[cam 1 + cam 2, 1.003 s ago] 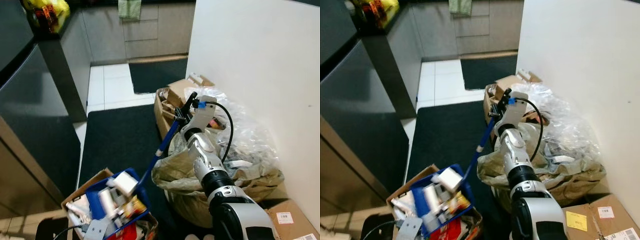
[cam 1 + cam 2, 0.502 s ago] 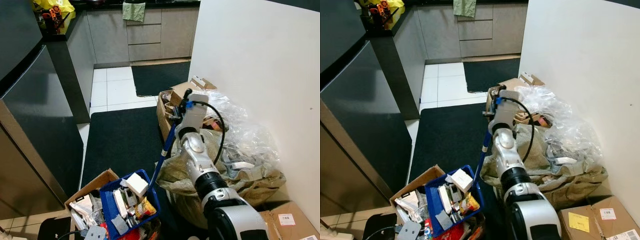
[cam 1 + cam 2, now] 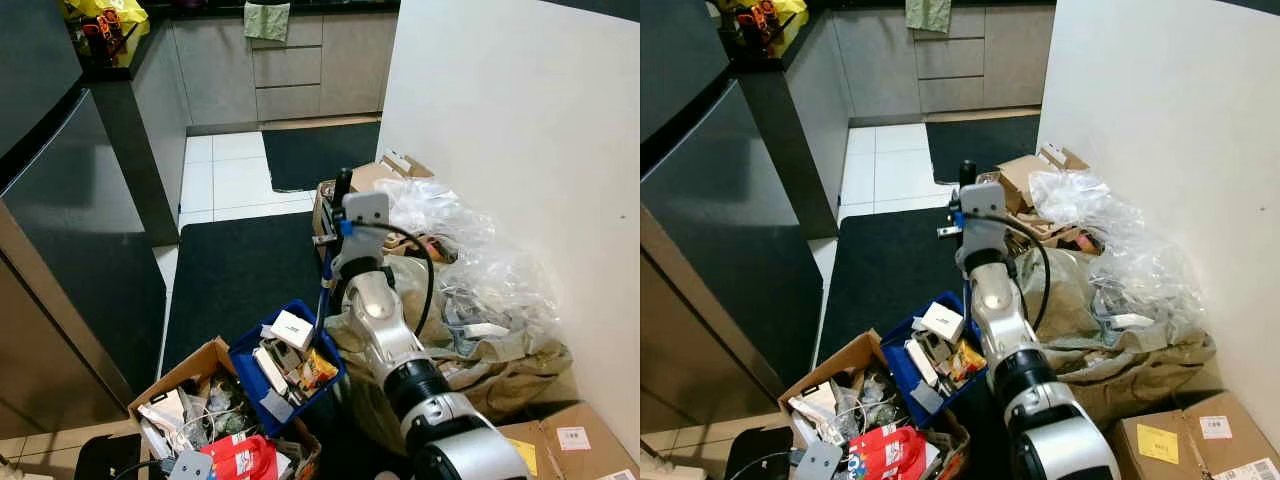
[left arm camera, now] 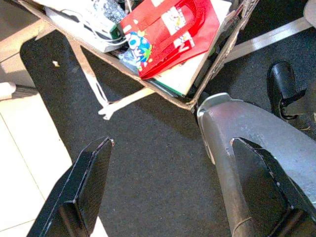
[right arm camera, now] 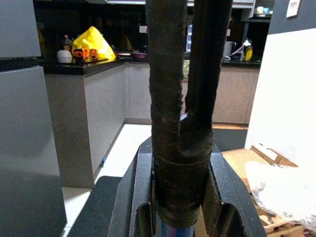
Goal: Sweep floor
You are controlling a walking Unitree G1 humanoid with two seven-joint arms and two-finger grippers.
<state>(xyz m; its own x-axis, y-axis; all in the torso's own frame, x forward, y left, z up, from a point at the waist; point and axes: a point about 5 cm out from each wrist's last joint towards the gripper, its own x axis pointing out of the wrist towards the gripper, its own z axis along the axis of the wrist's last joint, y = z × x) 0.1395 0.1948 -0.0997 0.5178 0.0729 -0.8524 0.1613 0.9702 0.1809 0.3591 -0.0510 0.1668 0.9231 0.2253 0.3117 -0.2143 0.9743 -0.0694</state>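
A blue dustpan [image 3: 288,362] full of litter hangs tilted just above an open cardboard box [image 3: 178,384]. Its blue pole [image 3: 324,288] rises to a black-wrapped grip [image 5: 180,148]. My right gripper [image 3: 343,188] is shut on that grip, fingers pointing forward, beside a brown sack. The wrist view shows both fingers [image 5: 165,74] pressed against the grip. My left gripper [image 4: 173,187] hangs open over dark carpet, near a corner of the box [image 4: 197,101] holding a red bag [image 4: 173,29].
A brown paper sack with clear plastic [image 3: 470,325] lies against the white wall [image 3: 520,130]. A dark fridge [image 3: 60,200] stands at left. A black rug [image 3: 240,270] runs toward the kitchen cabinets. A small carton [image 3: 575,440] sits at lower right.
The dustpan has risen and swung right, from low over the box to beside the sack. My right gripper moved left with the pole. The camera shifted slightly.
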